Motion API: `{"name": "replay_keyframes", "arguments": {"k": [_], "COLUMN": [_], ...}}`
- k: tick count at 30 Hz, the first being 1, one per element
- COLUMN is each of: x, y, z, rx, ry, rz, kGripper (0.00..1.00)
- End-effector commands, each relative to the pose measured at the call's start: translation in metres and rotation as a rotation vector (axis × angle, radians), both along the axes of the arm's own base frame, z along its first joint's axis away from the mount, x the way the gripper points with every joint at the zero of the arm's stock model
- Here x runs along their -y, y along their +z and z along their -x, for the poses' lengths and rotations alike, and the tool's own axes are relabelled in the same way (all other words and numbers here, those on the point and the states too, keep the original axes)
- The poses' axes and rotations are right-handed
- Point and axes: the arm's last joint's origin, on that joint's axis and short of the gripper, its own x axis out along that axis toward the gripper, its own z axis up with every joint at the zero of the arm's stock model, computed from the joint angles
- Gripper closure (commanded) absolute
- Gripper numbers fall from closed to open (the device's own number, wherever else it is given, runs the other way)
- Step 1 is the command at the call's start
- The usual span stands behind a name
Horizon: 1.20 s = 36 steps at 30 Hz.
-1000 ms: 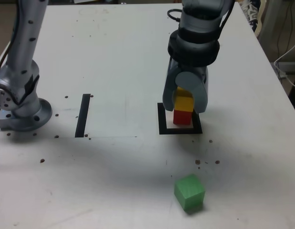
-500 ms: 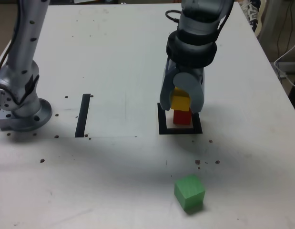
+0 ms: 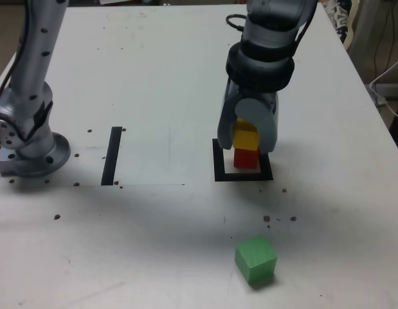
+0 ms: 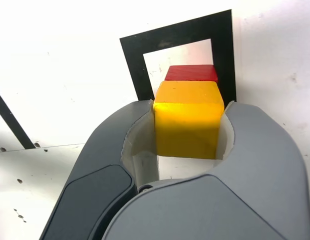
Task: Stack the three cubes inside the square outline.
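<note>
Pincer (image 4: pixel 189 106) narrow around the yellow cube (image 4: pixel 189 125), grip or release impossible to tell, red cube (image 3: pixel 245 159) below inside the black square outline (image 3: pixel 244 177), green cube (image 3: pixel 255 260) nearer on the table (image 3: pixel 153 244).

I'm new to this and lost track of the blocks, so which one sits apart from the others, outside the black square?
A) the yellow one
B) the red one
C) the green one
C: the green block lies on the bare tabletop, away from the square outline.
</note>
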Motion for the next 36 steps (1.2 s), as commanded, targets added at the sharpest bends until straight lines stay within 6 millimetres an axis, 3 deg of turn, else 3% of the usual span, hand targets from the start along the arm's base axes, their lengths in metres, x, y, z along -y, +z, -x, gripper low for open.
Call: {"name": "replay_keyframes", "arguments": {"k": [1, 5, 8, 17, 24, 30, 36], "x": [-0.001, -0.001, -0.002, -0.002, 0.007, 0.025, 0.05], "y": [0.0, 0.002, 0.004, 0.017, 0.04, 0.054, 0.051], "z": [-0.001, 0.001, 0.003, 0.012, 0.032, 0.053, 0.066], "rx": [0.001, 0.002, 0.002, 0.024, 0.082, 0.13, 0.133], "ry": [-0.002, -0.005, 0.0, 0.0, 0.004, 0.059, 0.191], "rz": [-0.001, -0.01, -0.023, -0.043, -0.054, -0.059, -0.037], "kGripper": [0.31, 0.08, 0.01, 0.01, 0.01, 0.01, 0.01]}}
